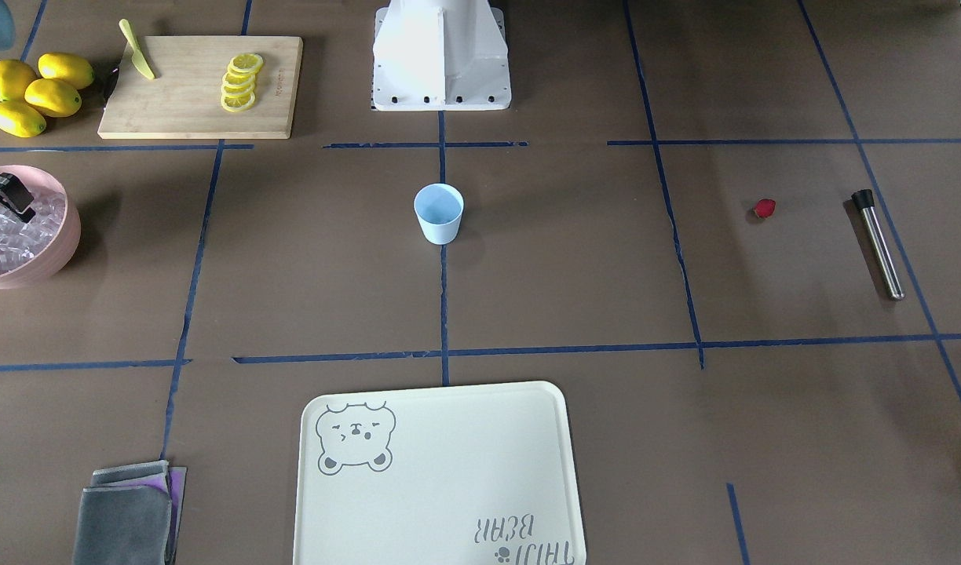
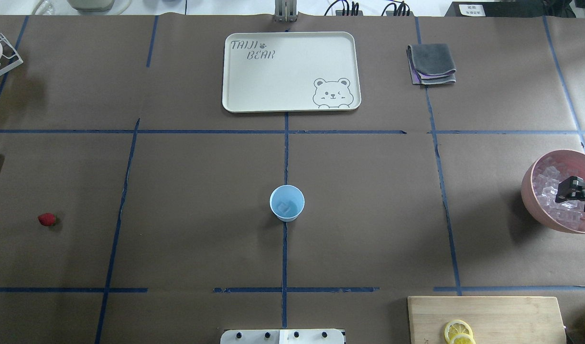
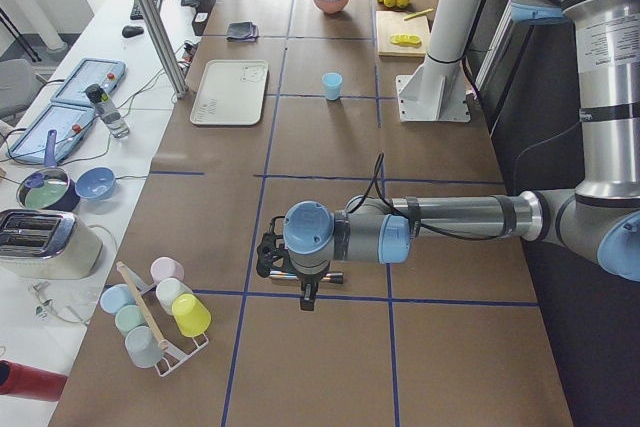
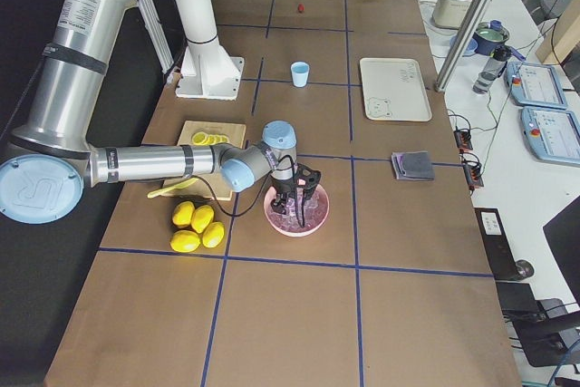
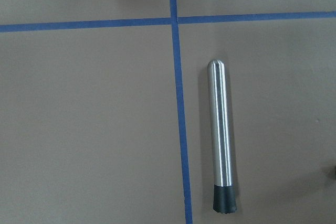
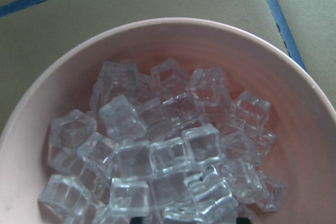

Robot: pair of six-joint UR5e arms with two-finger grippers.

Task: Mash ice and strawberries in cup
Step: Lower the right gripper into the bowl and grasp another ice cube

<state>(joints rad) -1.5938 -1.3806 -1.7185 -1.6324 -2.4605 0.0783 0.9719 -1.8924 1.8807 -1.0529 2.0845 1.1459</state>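
Note:
The pale-blue cup [image 2: 287, 203] stands upright at the table's centre [image 1: 439, 213], with one piece of ice [image 2: 285, 207] in its bottom. More ice [image 6: 157, 156] fills the pink bowl [image 2: 541, 210] at the table's right end. My right gripper [image 2: 567, 191] hangs open over that ice, holding nothing [image 1: 13, 205]. The strawberry [image 2: 47, 219] lies alone on the left side [image 1: 764, 208]. In the exterior left view my left gripper [image 3: 290, 272] hovers above a steel muddler [image 5: 220, 140]; it is open.
A cream bear tray [image 2: 292, 102] and a folded grey cloth [image 2: 431, 64] lie at the far side. A wooden board [image 1: 174, 118] carries lemon slices [image 1: 241, 82] and a knife [image 1: 137, 51], with whole lemons [image 1: 37, 94] beside it.

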